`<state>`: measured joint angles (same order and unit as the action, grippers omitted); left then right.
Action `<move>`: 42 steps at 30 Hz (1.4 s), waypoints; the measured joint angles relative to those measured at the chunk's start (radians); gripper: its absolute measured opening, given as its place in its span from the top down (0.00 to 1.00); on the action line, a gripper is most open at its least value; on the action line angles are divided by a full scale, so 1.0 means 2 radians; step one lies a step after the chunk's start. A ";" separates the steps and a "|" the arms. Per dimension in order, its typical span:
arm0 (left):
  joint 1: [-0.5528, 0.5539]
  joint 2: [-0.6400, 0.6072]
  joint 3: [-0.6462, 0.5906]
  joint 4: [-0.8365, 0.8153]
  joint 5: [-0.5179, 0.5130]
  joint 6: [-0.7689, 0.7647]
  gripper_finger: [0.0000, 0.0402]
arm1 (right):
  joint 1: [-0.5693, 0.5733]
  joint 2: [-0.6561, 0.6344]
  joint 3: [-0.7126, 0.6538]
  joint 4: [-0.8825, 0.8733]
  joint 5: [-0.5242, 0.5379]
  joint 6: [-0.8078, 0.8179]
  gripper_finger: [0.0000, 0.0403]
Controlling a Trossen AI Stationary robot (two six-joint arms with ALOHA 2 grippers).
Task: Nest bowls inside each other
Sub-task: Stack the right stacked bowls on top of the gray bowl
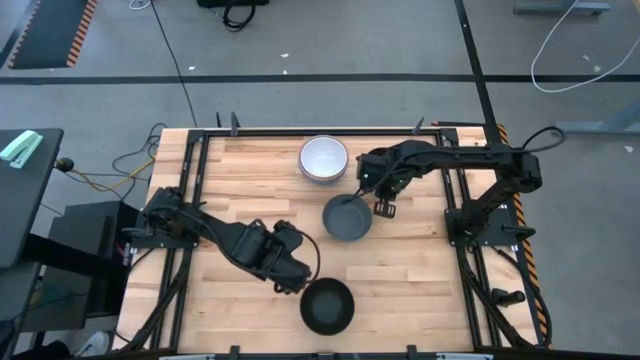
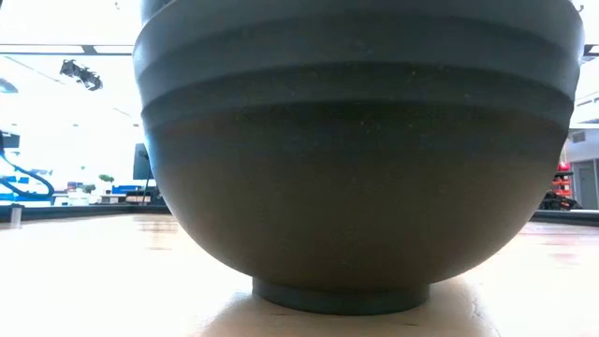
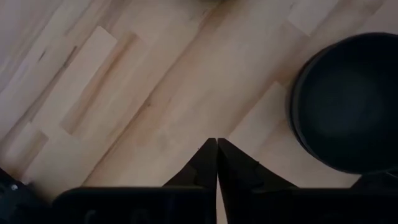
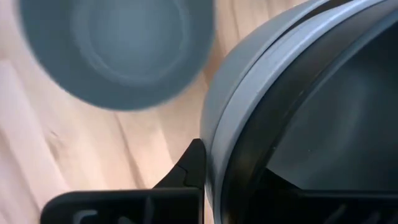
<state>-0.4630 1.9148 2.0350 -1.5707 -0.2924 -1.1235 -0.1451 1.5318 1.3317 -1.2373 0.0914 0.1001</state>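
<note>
**Desk:** Where are the bowls in the overhead?

**Me:** I see three spots on the table, besides the bowl in my right gripper. The white bowl sits upper centre of the frame. The dark grey bowl is just below it, at mid-frame. The black bowl is at the bottom centre, near the table edge.

**Desk:** Right arm?

**Me:** My right gripper is holding another dark bowl in the air, up and right of the grey bowl. In its wrist view one finger lies against the outside of a pale rim with a dark interior, so it's pinching that rim.

**Desk:** And the left?

**Me:** The left gripper is just up and left of the black bowl, apart from it. Its fingertips are pressed together with nothing between them, over bare wood, and the black bowl shows at the right edge of that view.

**Desk:** Low camera?

**Me:** It's filled by one dark bowl standing on its foot.
</note>
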 joint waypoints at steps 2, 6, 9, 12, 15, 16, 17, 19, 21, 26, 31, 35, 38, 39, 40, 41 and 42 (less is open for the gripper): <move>-0.004 0.000 0.000 0.000 -0.001 -0.008 0.95 | 0.019 0.000 0.011 0.001 0.001 0.008 0.93; -0.007 0.000 0.000 0.000 -0.001 -0.009 0.96 | 0.054 0.000 0.017 0.001 0.000 0.028 0.93; -0.007 0.000 0.000 0.000 -0.002 -0.009 0.98 | 0.076 0.008 0.017 0.001 -0.004 0.042 0.93; -0.005 0.000 0.000 0.000 -0.003 -0.010 0.98 | 0.095 0.026 0.019 0.007 -0.006 0.044 0.93; -0.005 0.000 0.000 0.000 -0.011 -0.014 0.96 | 0.108 0.054 0.032 0.007 -0.010 0.039 0.93; -0.004 0.000 0.000 0.000 -0.011 -0.017 0.95 | 0.111 0.065 0.041 0.004 -0.010 0.037 0.93; -0.004 0.000 0.000 0.000 -0.011 -0.021 0.94 | 0.114 0.074 0.050 0.005 -0.010 0.032 0.93; -0.004 0.000 0.000 0.000 -0.013 -0.023 0.93 | 0.120 0.092 0.073 0.003 -0.009 0.023 0.93; -0.004 0.000 0.000 0.000 -0.013 -0.027 0.93 | 0.127 0.108 0.101 0.000 -0.008 0.013 0.93; -0.006 0.000 0.000 0.000 -0.013 -0.036 0.96 | 0.144 0.137 0.140 -0.001 -0.007 -0.003 0.93; -0.009 0.000 0.000 0.000 -0.013 -0.039 0.98 | 0.155 0.160 0.135 -0.006 -0.009 -0.009 0.93; -0.012 0.000 0.000 0.000 -0.013 -0.039 0.95 | 0.156 0.176 0.133 -0.006 -0.011 -0.012 0.93; -0.012 0.000 0.000 0.000 -0.013 -0.039 0.93 | 0.156 0.187 0.133 -0.006 -0.011 -0.012 0.93; -0.012 0.000 0.000 0.000 -0.013 -0.039 0.92 | 0.156 0.189 0.132 -0.006 -0.011 -0.011 0.93; -0.013 0.000 0.000 0.000 -0.013 -0.039 0.92 | 0.156 0.192 0.132 -0.006 -0.011 -0.009 0.93; -0.014 0.000 0.000 0.000 -0.013 -0.039 0.92 | 0.157 0.194 0.132 -0.006 -0.011 -0.006 0.93; -0.014 0.000 0.000 0.000 -0.014 -0.039 0.92 | 0.158 0.195 0.132 -0.006 -0.010 -0.001 0.93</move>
<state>-0.4919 1.9148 2.0350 -1.5711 -0.3199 -1.2015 0.1719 1.9221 1.5966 -1.2499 0.0704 0.0972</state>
